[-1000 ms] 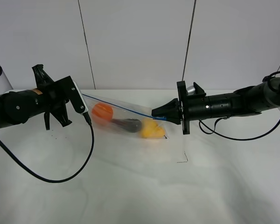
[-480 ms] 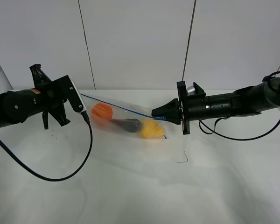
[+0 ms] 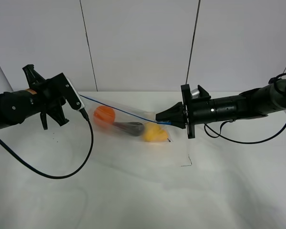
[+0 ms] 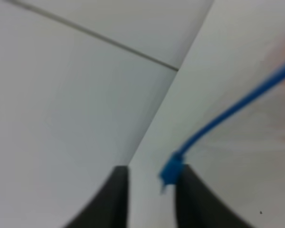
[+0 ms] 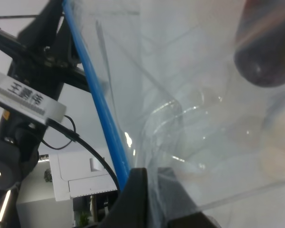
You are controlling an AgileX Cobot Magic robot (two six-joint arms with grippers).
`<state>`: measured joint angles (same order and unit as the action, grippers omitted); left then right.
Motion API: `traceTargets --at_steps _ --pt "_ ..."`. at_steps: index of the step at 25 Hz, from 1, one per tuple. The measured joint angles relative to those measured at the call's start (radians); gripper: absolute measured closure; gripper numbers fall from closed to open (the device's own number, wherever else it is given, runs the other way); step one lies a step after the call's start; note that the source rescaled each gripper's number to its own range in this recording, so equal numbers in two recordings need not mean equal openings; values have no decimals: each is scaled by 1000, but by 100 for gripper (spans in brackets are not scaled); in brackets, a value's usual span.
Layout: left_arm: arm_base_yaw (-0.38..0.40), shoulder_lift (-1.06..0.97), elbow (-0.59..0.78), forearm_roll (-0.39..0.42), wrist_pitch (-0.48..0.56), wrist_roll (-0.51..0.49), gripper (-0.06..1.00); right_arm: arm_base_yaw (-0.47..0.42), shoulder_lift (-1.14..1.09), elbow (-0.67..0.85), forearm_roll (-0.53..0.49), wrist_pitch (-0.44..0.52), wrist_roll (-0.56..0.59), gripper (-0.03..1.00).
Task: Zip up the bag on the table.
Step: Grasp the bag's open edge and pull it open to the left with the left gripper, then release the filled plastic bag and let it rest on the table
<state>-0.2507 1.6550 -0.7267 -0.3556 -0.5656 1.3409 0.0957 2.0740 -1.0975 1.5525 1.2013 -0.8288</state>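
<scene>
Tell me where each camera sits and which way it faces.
Exterior high: above, in front of the table, facing the wall; left arm, right arm and the bag show.
Left wrist: on the left arm, looking along the left jaws at the end of the zip strip.
Right wrist: on the right arm, looking past the right jaws through the bag toward the left arm.
Shared: both wrist views show the zip strip.

a robotics lab or test cell: two black robot arms trailing a loose cable over a bare white table, plain white wall panels behind, a white equipment cabinet farther back.
</scene>
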Motion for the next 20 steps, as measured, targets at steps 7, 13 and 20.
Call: traceTargets --at_steps 7,13,20 --pt "32 0 0 -2 -7 -45 15 -3 0 0 -2 1 0 97" --pt "138 0 0 -3 -8 -179 13 -3 0 0 -2 1 1 97" --pt "213 0 0 -4 -8 -552 13 -3 0 0 6 1 4 97"
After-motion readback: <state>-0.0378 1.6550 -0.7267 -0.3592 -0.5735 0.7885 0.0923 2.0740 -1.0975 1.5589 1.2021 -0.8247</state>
